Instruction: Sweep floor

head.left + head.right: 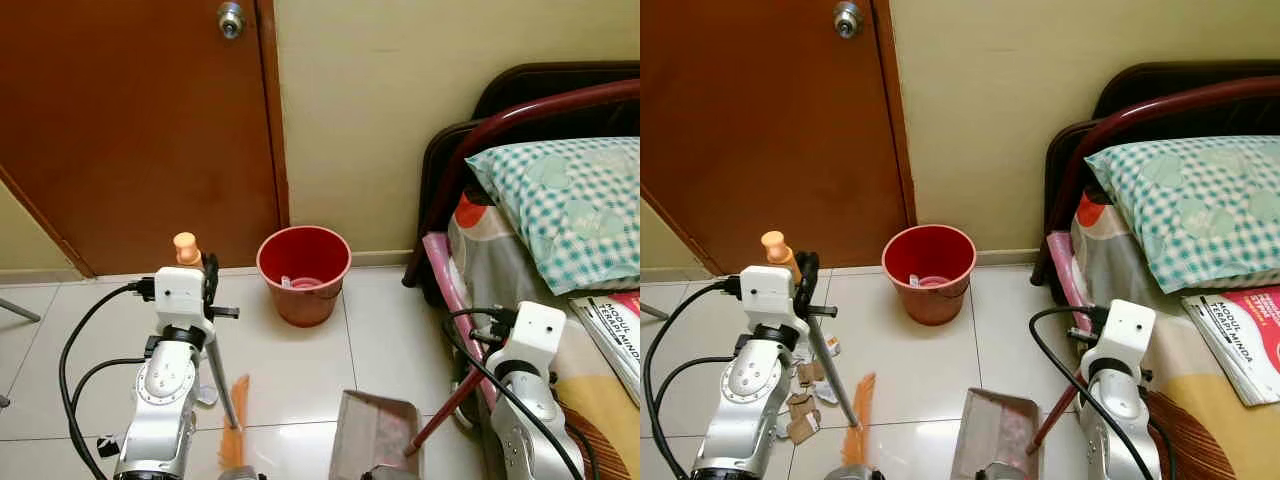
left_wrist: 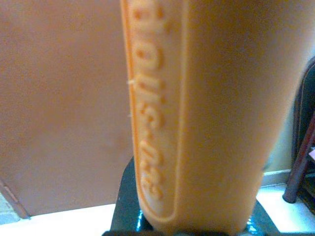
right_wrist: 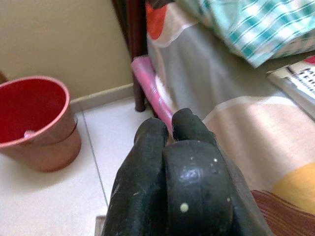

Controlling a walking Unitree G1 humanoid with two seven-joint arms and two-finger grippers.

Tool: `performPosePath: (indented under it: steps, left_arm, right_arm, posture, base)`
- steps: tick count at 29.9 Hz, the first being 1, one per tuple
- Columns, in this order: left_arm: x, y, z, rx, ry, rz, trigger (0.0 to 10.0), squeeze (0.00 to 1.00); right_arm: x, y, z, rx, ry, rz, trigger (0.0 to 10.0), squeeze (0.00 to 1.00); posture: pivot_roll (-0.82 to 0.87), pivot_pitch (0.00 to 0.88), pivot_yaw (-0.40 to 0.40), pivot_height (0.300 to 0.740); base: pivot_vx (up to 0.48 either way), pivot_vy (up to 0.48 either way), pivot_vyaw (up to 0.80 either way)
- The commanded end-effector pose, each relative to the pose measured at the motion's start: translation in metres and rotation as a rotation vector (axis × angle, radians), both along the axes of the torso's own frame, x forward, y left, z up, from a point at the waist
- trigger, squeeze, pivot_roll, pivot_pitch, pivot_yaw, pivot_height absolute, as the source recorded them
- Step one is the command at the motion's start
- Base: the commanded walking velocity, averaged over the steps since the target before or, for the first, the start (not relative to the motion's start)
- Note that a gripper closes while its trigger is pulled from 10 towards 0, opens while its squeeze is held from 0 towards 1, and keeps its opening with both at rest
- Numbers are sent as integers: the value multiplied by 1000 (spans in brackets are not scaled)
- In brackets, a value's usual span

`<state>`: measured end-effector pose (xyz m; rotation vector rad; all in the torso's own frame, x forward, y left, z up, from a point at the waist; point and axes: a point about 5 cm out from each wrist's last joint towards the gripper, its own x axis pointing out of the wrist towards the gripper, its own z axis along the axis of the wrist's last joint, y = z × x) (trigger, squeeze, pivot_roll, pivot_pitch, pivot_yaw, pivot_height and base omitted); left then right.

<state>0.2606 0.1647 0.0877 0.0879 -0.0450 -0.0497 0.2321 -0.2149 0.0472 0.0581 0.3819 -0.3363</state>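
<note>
While the robot stood on the pale tiled floor [image 1: 290, 370], its left end effector [image 1: 205, 275] sat at the lower left of the left eye frame, clamped on the orange-tipped handle of a broom [image 1: 232, 430]. That handle ran down as a grey stick to orange bristles at the bottom edge, and in the left wrist view the orange grip [image 2: 197, 113] stood right against the lens with raised lettering on it. Scraps of paper litter [image 1: 805, 400] lay on the tiles beside the left arm at the lower left of the right eye frame. A grey dustpan [image 1: 375, 435] rested on the floor at the bottom centre, its dark red stick rising toward the right arm. The right end effector [image 3: 170, 132] showed its black fingers pressed together in the right wrist view; whether they pinched that stick I could not tell. A red bucket [image 1: 303, 272] stood at the middle of the frame, just before the skirting of the yellow wall, near a brown door [image 1: 140, 130] in the upper left. A bed [image 1: 500, 260] filled the right side, carrying a green checked pillow [image 1: 570, 205] and a magazine [image 1: 615, 330].
</note>
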Motion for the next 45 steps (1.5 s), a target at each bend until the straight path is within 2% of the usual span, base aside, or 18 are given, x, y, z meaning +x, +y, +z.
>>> performPosePath:
  steps: [1,3,7,11,13,17,19,20,21,28,31,34,38,43,45]
  left_arm:
    - [2,-2,3,-24,-8,-2,10000,0]
    - [3,-4,3,-38,2,-18,10000,0]
    - [2,-11,4,-45,7,-80,10000,0]
    - [1,-11,3,-43,11,-81,10000,0]
    - [0,-13,3,-46,12,-80,10000,0]
    - [-1,-17,3,-61,10,-90,10000,0]
    - [-1,-18,3,-65,18,-96,10000,0]
    - [-2,-19,3,-64,20,-97,10000,0]
    - [-2,-19,2,-64,20,-97,10000,0]
    - [2,-18,4,-71,12,-101,10000,0]
    - [3,-18,4,-70,14,-102,10000,0]
    - [2,-22,4,-75,15,-114,10000,0]
    - [2,-24,4,-76,17,-121,10000,0]
    - [4,-25,4,-76,19,-129,10000,0]
    - [4,-25,4,-76,18,-131,10000,0]
  right_arm:
    - [-1,5,-7,26,48,28,10000,0]
    - [4,6,-6,27,44,49,10000,0]
    - [21,3,15,-62,-69,30,10000,0]
    - [24,5,21,-14,-96,-4,10000,0]
    - [24,7,20,9,-79,-8,10000,0]
    - [25,11,19,-66,-48,56,10000,0]
    - [22,11,11,3,24,1,10000,0]
    - [18,13,2,126,101,-83,10000,0]
    - [17,13,1,152,108,-99,10000,0]
    - [19,8,10,93,63,-114,10000,0]
    - [20,8,12,118,74,-137,10000,0]
    - [17,7,8,210,121,-226,10000,0]
    - [14,2,6,190,151,-298,10000,0]
    - [23,2,21,95,77,-284,10000,0]
    - [23,0,22,85,84,-321,10000,0]
  posture:
    - [-84,0,7,740]
    - [-80,0,10,740]
    - [-70,6,10,740]
    - [-70,19,7,740]
    - [-70,23,4,740]
    - [-71,35,-1,740]
    - [-74,38,-1,740]
    - [-75,39,-1,740]
    - [-76,40,0,740]
    - [-81,42,-4,740]
    - [-84,42,-4,740]
    - [-82,42,-3,740]
    - [-82,41,-2,740]
    - [-85,40,0,740]
    - [-85,40,0,740]
  base:
    - [0,0,0]
    - [0,0,0]
    - [0,0,0]
    - [0,0,0]
    - [0,0,0]
    - [0,0,0]
    - [0,0,0]
    - [0,0,0]
    - [0,0,0]
    - [0,0,0]
    - [0,0,0]
    - [0,0,0]
    - [0,0,0]
    - [0,0,0]
    - [0,0,0]
